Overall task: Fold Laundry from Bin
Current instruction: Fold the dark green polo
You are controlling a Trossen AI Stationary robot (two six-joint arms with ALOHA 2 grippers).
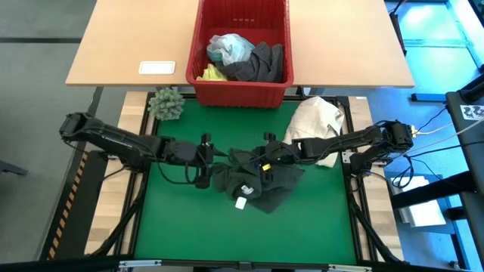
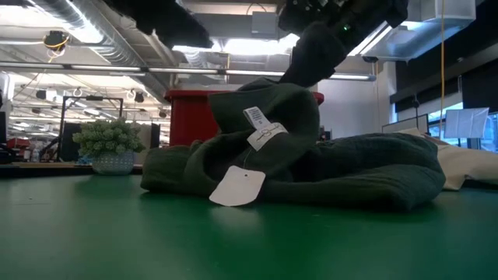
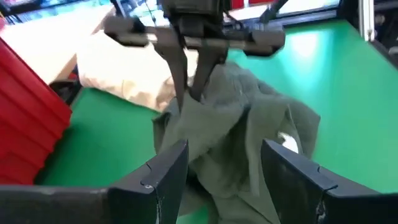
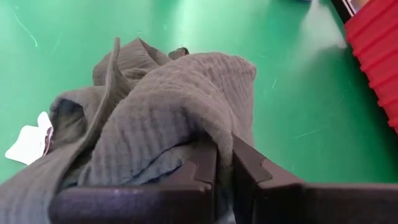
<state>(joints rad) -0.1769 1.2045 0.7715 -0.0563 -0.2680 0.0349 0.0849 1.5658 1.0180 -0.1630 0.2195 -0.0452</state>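
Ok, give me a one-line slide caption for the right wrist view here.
Right gripper shut on a fold of the dark green garment, lifting it off the green mat, white tag trailing.

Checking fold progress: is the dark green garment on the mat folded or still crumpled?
Crumpled. The dark green garment lies bunched in a heap, one fold pinched up by the right end effector.

A garment [image 1: 261, 181] is bunched up at the middle of the mat [image 1: 189, 227]. Behind it, the bin [image 1: 242, 87] is set, with more laundry [image 1: 249, 60] piled inside. A cloth bundle [image 1: 318, 121] is placed at the garment's right.
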